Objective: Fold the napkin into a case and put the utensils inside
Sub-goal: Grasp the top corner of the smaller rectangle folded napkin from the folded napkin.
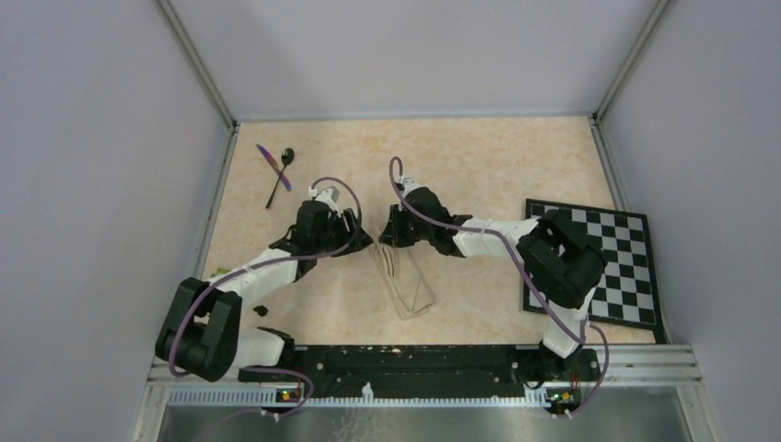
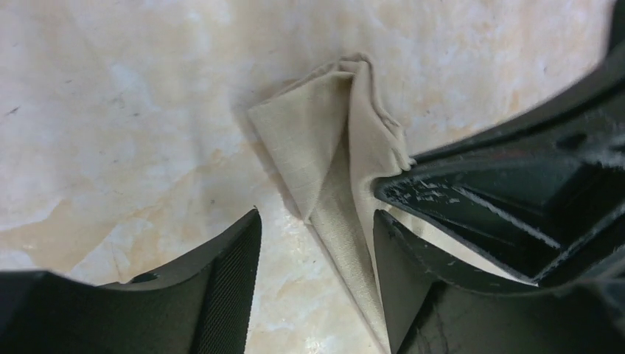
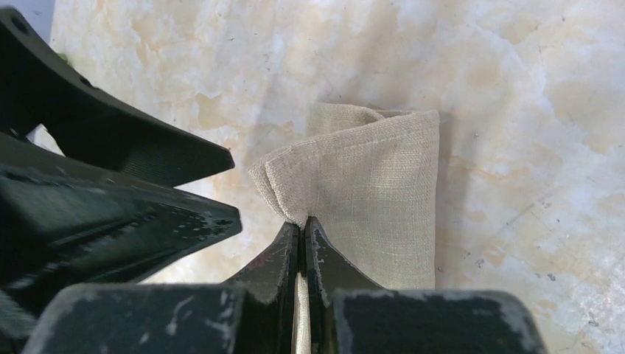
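Beige napkin (image 1: 405, 281), right tool (image 3: 302, 225) tight on its fold, left tool (image 2: 317, 221) agape alongside; spoon (image 1: 274, 191), knife (image 1: 265, 155), checkerboard (image 1: 617, 258) well aside.

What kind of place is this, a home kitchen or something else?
Probably a robotics lab test cell: plain walls on an aluminium frame enclose the table, two arms are bolted to a rail, and a checkerboard lies there.

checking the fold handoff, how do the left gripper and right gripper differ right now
The left gripper is open, its fingertips just short of the napkin's edge; the right gripper is shut on the napkin's folded edge. The left gripper reaches in from the cloth's left, the right gripper from its right. Both sit low at the napkin's far end, close together.
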Controlling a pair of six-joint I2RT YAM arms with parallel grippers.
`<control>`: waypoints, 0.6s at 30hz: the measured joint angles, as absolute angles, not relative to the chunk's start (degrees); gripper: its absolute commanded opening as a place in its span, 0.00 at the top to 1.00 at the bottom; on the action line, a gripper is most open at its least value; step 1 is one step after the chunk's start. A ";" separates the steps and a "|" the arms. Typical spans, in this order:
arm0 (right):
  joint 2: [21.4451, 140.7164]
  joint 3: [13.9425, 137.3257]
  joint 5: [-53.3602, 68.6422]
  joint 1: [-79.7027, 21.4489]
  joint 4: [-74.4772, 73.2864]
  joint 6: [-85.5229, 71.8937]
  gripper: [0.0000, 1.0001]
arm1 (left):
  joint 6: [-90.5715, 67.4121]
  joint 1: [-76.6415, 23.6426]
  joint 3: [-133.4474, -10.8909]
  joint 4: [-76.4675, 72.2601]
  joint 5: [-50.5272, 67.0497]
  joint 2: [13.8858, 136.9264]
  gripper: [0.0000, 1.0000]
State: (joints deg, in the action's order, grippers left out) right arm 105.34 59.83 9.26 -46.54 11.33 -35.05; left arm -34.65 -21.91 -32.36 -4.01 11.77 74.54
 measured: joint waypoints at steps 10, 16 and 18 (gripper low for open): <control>104.31 58.48 13.04 -44.38 12.49 -37.63 1.00 | -28.67 -31.66 -37.10 -5.26 -2.57 79.05 0.66; 104.18 58.48 14.28 -44.31 12.93 -37.76 1.00 | -26.59 -32.40 -38.17 -4.91 -4.54 80.58 0.68; 104.18 58.46 14.63 -44.31 13.28 -37.78 1.00 | -26.06 -32.73 -38.65 -4.58 -4.84 81.30 0.67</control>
